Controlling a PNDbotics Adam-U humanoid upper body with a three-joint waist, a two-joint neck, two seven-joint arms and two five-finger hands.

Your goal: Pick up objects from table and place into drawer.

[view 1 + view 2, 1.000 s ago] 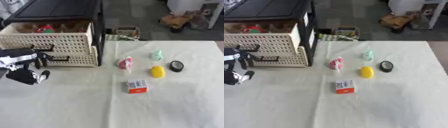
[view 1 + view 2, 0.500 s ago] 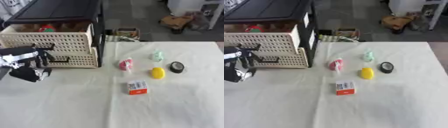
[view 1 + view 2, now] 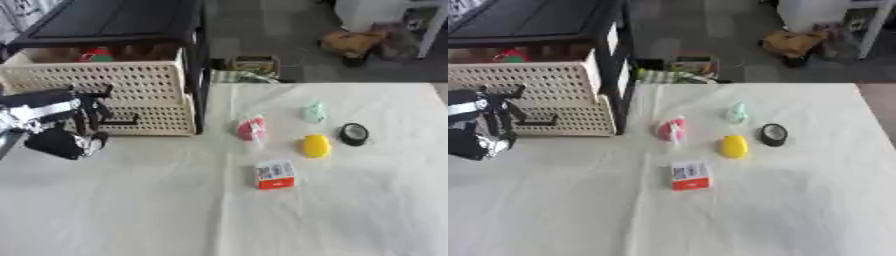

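Surface (image 3: 131,210): white cloth, carrying everything; a crease could snag a sliding object.
Drawer unit (image 3: 114,95): cream perforated drawers under a black shelf, at the far left. The upper drawer stands pulled out with red and green things inside; the lower one looks shut, its dark handle (image 3: 127,121) facing forward.
Left hand (image 3: 66,125): at the drawer front, its fingers (image 3: 92,112) angled forward and down beside the handle. Whether they hook it I cannot tell. A pull off-centre could drag the whole unit along the cloth.
Right hand: not visible.
Carton (image 3: 275,174): white and red, flat, nearest the camera.
Pink object (image 3: 251,128): closest to the drawers.
Yellow object (image 3: 315,145): rounded, likely to roll if nudged.
Pale green object (image 3: 313,111): far side, small.
Black round object (image 3: 353,133): just beside the yellow one; a reach for either may knock the other.
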